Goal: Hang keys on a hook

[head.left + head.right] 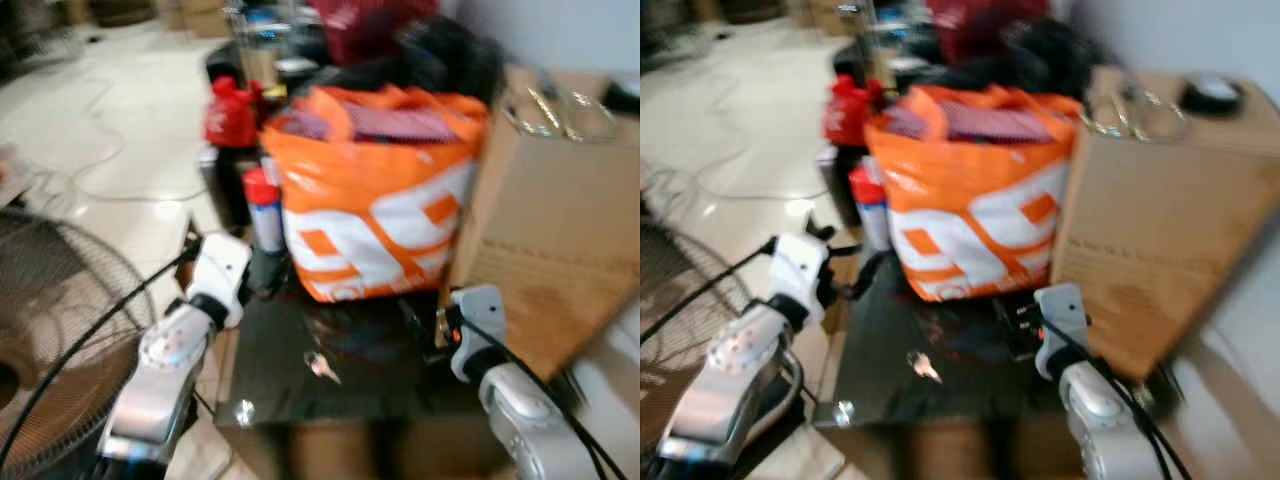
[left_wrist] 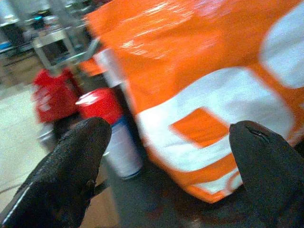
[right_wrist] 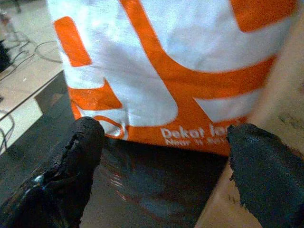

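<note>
- Silvery, glinting keys [image 1: 320, 366] lie small and blurred on a glossy black table [image 1: 270, 390], in front of an orange-and-white bag [image 1: 375, 195].
- Left end effector [image 2: 166, 171] spread wide, empty, near the bag's left corner.
- Right end effector [image 3: 164, 164] spread wide, empty, beside a cardboard box [image 1: 545, 230].

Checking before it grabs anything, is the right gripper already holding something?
No, the right gripper is open, with only the dark table and the orange and white bag beyond.
</note>
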Robot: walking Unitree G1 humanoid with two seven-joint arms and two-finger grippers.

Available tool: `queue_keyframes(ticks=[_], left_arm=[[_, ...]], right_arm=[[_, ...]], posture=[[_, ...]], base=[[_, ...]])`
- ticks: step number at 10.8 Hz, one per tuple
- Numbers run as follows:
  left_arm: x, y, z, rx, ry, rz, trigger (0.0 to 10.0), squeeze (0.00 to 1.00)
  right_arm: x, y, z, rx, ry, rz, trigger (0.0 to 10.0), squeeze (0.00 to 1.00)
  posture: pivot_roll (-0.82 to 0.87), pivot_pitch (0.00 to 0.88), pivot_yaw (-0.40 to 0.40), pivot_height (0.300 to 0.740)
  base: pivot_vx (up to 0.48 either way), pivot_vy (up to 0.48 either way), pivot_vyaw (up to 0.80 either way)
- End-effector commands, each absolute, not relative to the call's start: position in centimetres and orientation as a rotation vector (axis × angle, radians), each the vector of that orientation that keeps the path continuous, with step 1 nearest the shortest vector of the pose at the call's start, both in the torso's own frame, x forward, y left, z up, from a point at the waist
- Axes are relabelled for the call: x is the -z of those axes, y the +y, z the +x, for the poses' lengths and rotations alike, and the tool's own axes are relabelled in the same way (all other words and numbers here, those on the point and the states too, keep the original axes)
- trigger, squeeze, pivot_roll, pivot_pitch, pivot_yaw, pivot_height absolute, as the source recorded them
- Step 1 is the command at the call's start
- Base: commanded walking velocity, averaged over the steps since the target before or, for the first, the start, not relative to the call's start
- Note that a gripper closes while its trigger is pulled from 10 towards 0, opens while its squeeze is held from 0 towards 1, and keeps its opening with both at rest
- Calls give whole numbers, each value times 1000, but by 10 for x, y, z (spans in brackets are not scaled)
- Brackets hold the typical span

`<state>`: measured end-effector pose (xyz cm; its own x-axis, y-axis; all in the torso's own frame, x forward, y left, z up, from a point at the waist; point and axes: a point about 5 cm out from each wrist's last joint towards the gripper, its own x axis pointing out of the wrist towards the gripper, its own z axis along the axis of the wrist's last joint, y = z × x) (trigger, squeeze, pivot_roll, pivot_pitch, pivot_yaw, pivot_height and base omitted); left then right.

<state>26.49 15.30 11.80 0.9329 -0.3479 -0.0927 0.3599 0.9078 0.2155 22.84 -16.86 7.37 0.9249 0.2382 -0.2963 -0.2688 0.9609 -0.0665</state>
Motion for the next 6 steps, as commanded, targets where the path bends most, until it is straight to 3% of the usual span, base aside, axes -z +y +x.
queue_keyframes(ticks=[1, 6], left_arm=[[-117, 163, 262, 318, 68, 248, 10000, 0], [-97, 168, 242, 370, 153, 301, 10000, 0]], right_arm=[[-82, -169, 235, -283, 264, -125, 10000, 1000], [-65, -159, 237, -609, 426, -280, 10000, 1000]], posture=[[-63, 0, 30, 740], [-49, 0, -24, 740]], base=[[0, 0, 0], [0, 0, 0]])
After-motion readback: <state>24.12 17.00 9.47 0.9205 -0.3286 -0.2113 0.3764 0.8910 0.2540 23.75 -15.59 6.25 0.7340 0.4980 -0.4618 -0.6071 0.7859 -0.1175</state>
